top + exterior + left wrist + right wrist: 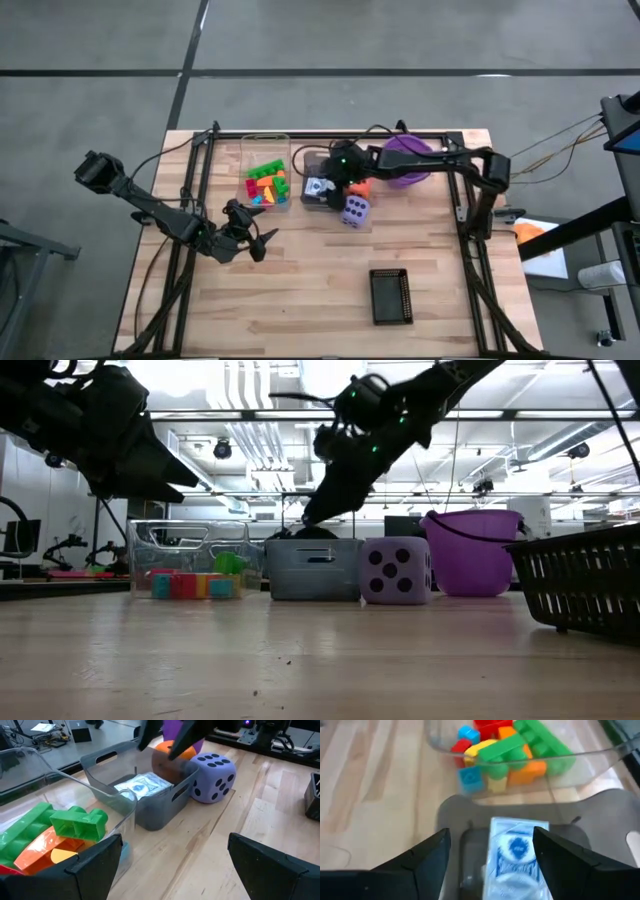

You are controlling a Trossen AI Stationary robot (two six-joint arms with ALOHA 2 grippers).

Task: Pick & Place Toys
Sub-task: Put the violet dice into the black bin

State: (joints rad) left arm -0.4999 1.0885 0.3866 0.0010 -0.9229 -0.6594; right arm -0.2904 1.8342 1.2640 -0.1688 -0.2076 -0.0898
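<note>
Card pack [517,855] in the grey bin [318,190] looks light, stiff and slick; I'd pinch its long edges. My right gripper [492,857] hangs partly open and empty above it, while the left gripper [252,240], also open and empty, waits near the clear bin [266,140] of bricks [267,186].

Counted two arms on the table, so two grippers: the left gripper [262,243] at lower left and the right gripper [328,188] up by the middle. Bins came to three: one clear bin [266,146], one grey bin [304,160], one black bin [390,296], plus one purple bowl [408,160]. There were two dice, a purple die [355,210] and an orange die [360,188], at least one card pack [517,852], and a heap of bricks [267,186] too jumbled to count.
</note>
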